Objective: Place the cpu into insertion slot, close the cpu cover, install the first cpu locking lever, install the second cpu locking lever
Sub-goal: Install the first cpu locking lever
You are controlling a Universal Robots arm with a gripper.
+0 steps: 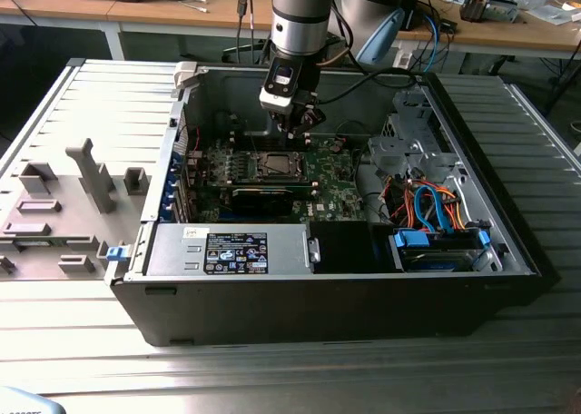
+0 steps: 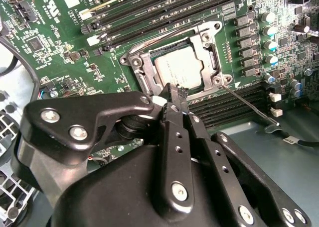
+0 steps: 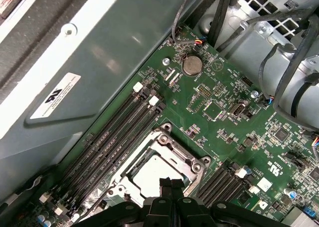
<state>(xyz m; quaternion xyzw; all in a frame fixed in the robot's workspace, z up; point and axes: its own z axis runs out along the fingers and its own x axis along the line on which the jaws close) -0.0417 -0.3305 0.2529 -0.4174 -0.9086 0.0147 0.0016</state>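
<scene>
The cpu (image 2: 179,70) lies flat in the insertion slot (image 2: 137,62), its dull silver top showing through the cut-out of the cpu cover (image 2: 215,62), which lies down over it. In the first wrist view the cpu (image 3: 154,174) sits framed by the cover (image 3: 172,146). One thin locking lever (image 2: 246,103) sticks out sideways from the socket corner over the memory slots. My gripper (image 2: 175,93) hovers just above the socket's edge, shut, with nothing between its fingers. In the exterior view the gripper (image 1: 296,131) hangs above the slot (image 1: 275,166) inside the open case.
A long black expansion card (image 1: 263,196) lies just in front of the socket. Memory slots (image 3: 117,130) run beside it. A power supply (image 1: 227,251), a drive cage with orange and blue cables (image 1: 434,210) and the case walls (image 1: 490,142) hem the board in.
</scene>
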